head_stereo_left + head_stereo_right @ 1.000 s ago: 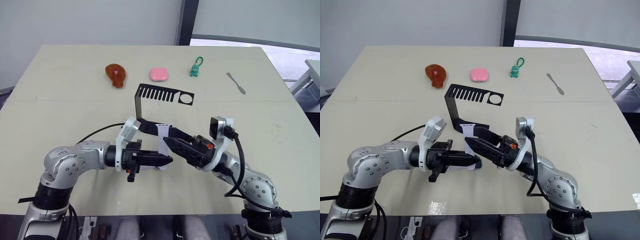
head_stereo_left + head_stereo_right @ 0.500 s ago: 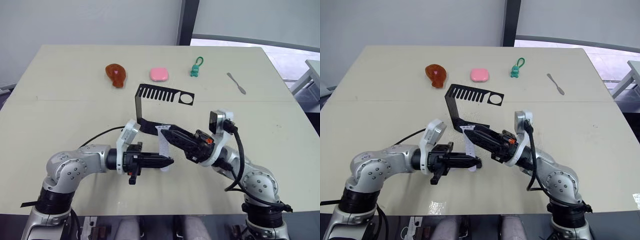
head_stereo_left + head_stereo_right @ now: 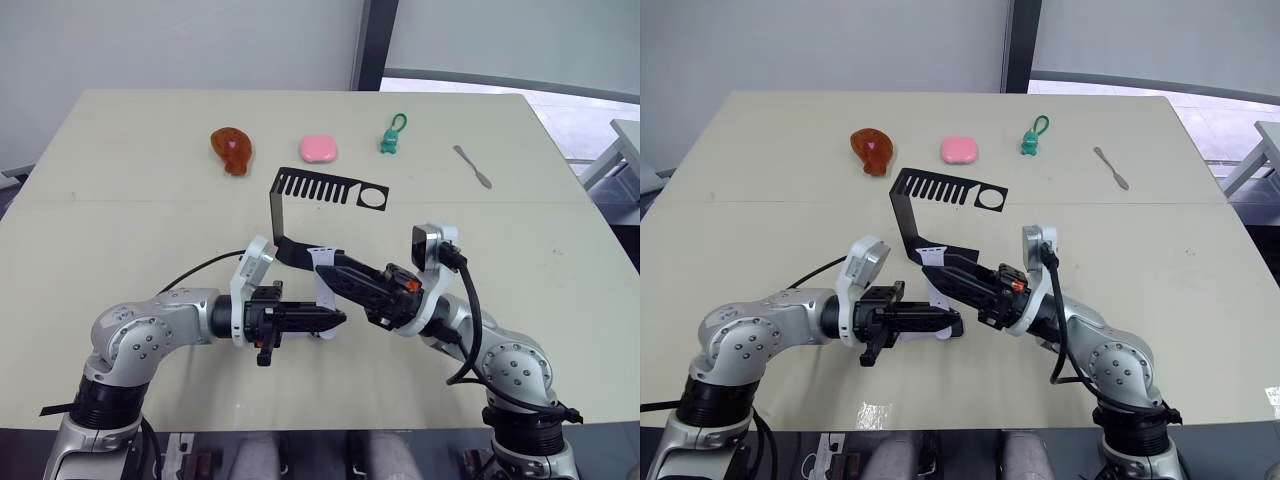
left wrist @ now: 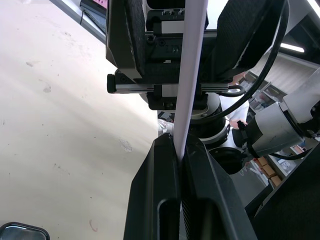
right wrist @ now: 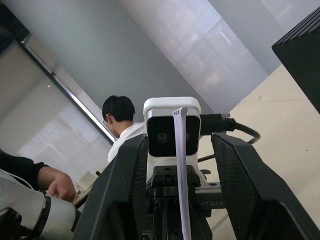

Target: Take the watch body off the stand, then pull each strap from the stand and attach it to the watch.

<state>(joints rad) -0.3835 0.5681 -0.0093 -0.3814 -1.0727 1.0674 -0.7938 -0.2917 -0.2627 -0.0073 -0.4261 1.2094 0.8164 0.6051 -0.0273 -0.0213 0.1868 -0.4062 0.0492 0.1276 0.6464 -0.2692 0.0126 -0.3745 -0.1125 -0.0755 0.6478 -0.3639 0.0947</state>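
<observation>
The black stand [image 3: 274, 214] is upright at mid-table, its slotted top arm [image 3: 328, 187] pointing right. A thin pale strap [image 3: 323, 296] stands nearly upright just in front of the stand's foot. My left gripper [image 3: 338, 320] is shut on the strap's lower part; the left wrist view shows the strap [image 4: 192, 65] clamped between its fingers [image 4: 155, 200]. From the right, my right gripper [image 3: 328, 272] reaches in open, one finger on either side of the strap [image 5: 181, 165]. The watch body is partly hidden.
Along the far side of the table lie a brown drumstick-shaped toy [image 3: 231, 150], a pink soap-like object [image 3: 318, 149], a green keychain figure [image 3: 391, 138] and a grey spatula-like tool [image 3: 471, 165]. A seated person [image 5: 120, 115] shows in the right wrist view.
My right gripper has barely moved, but its fingers are closing around the strap. The strap stands about as upright as half a second ago. The left gripper has barely moved.
</observation>
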